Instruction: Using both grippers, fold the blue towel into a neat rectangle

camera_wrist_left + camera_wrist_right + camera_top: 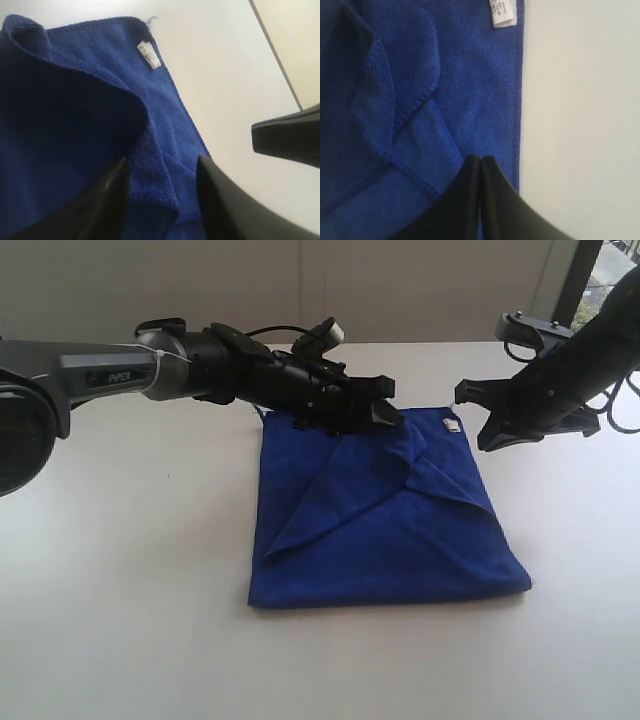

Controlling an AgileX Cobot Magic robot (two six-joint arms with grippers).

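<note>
Under the left claw (pixel 162 162) lies the far edge of the blue towel (pixel 390 530). Its two fingers (pixel 112 200) stand apart over the cloth, with nothing pinched between them. It looks poised to close on the rumpled layer there, where a loose flap (pixel 340 490) runs back at a slant across the towel instead of lying square.

Just beside it, toward the tagged corner, the right claw (pixel 480 161) hangs over the towel's side hem with its fingers pressed together. I see no cloth caught in them. The white tag (pixel 502 12) sits a little beyond its tips, so I'd judge this arm means to take that corner while its partner takes the other end of the same edge.

The towel rests flat on the white table (pixel 120 570), roughly squared but with that crooked flap on top, so the fold is not neat yet. Nothing else sits on the table near either claw. The only thing likely to crowd one claw is the other.
</note>
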